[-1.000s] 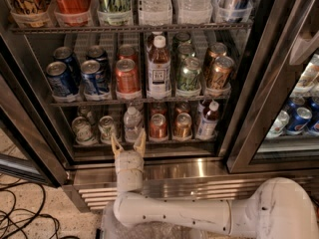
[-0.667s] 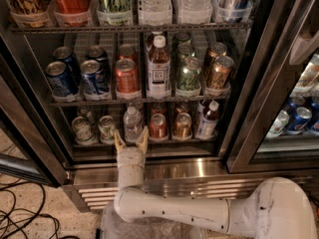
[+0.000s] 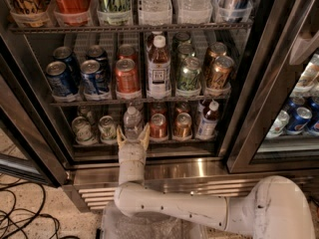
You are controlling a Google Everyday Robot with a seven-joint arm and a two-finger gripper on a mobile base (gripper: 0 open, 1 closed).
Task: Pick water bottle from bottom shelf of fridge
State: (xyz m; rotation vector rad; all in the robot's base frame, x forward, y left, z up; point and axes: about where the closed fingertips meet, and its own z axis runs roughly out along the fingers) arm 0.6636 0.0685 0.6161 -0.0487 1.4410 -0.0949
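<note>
The water bottle (image 3: 132, 120) stands at the front of the bottom shelf (image 3: 192, 142) of the fridge (image 3: 164, 169), a little toward 7 o'clock from the middle of the view. Its white cap shows above the ribbed, clear body.

The hand (image 3: 132, 135) is directly below the bottle at 6 o'clock, pointing up into the fridge. It is open, with its two fingers (image 3: 145, 134) spread to the bottle's 9 and 3 o'clock sides. This spread looks chosen to take the lower body between the fingers. Whether the pads already touch the plastic cannot be told.

The arm (image 3: 169, 209) comes in low from 4 o'clock, across the louvred grille (image 3: 97, 197). That probably lets the wrist pass under the rack above and meet the bottle level with its base.

The lane is tight. A pale can (image 3: 107, 127) sits just beside the bottle at 9 o'clock and a red can (image 3: 158, 126) at 3 o'clock, so each finger has to slip into a narrow gap. A white-capped tea bottle (image 3: 208, 119) stands well apart at 3 o'clock and is not the target.

In my judgement, the next move is to close the hand and draw the bottle straight back toward 6 o'clock.
</note>
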